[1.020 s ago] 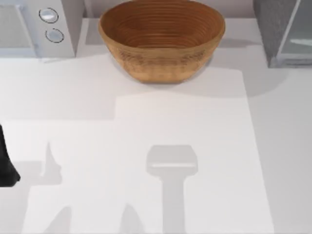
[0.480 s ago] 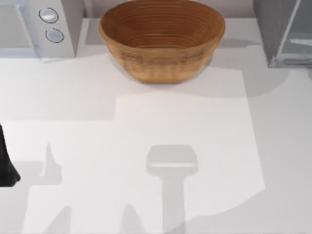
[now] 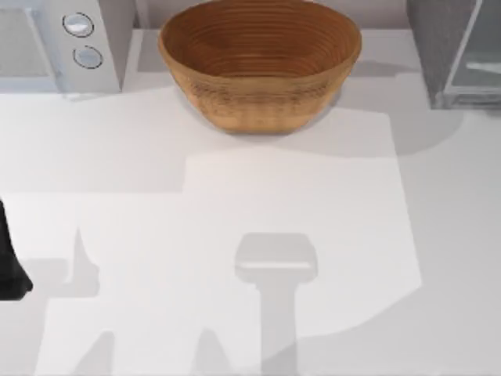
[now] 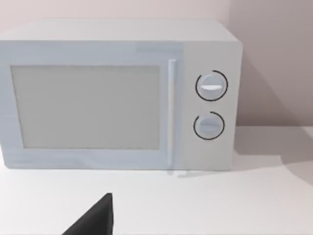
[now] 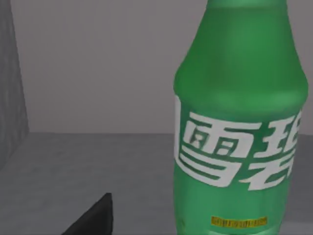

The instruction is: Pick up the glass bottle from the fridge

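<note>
The glass bottle (image 5: 239, 98) is bright green with white lettering and stands upright on the grey floor inside the fridge (image 5: 73, 166), close in front of the right wrist camera. A dark part of my right gripper (image 5: 95, 223) shows low in that view, to one side of the bottle and apart from it. In the top view the fridge (image 3: 438, 47) is a dark grey speckled cabinet with a pale glassy panel at the back right corner. My left arm (image 3: 9, 266) is parked at the table's left edge, and its gripper (image 4: 95, 223) faces the white box.
A white box with two round knobs (image 3: 63, 43) stands at the back left. A large woven brown basket (image 3: 258, 63) sits at the back middle. The white table (image 3: 235, 196) carries shadows of the arms toward its front.
A broad shadow has spread over the table's front right corner. The left arm, basket, white box and fridge have not moved.
</note>
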{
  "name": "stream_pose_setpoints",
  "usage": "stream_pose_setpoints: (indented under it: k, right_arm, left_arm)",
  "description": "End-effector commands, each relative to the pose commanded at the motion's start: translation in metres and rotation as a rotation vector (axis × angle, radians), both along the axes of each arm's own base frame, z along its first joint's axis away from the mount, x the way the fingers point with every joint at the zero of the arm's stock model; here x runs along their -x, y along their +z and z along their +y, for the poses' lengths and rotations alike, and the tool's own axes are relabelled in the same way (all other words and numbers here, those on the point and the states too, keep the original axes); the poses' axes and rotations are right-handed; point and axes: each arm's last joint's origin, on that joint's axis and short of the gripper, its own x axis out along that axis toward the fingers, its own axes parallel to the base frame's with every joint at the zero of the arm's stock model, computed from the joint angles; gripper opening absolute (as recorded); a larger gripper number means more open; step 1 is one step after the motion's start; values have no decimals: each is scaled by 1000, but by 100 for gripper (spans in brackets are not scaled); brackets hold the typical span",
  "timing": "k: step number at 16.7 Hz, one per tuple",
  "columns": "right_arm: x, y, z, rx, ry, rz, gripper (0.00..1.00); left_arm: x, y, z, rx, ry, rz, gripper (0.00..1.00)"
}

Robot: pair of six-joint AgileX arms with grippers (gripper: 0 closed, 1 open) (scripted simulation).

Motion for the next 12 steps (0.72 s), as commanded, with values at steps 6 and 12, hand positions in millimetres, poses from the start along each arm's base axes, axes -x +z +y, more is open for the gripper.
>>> stream_pose_setpoints:
  k: [6, 12]
  right_arm:
    - [-44, 0, -1, 2, 2, -8, 100]
    - [-61, -1, 1, 0, 2, 2, 100]
  left_arm:
    - [0, 0, 0, 0, 0, 0, 100]
    - [0, 0, 0, 0, 0, 0, 100]
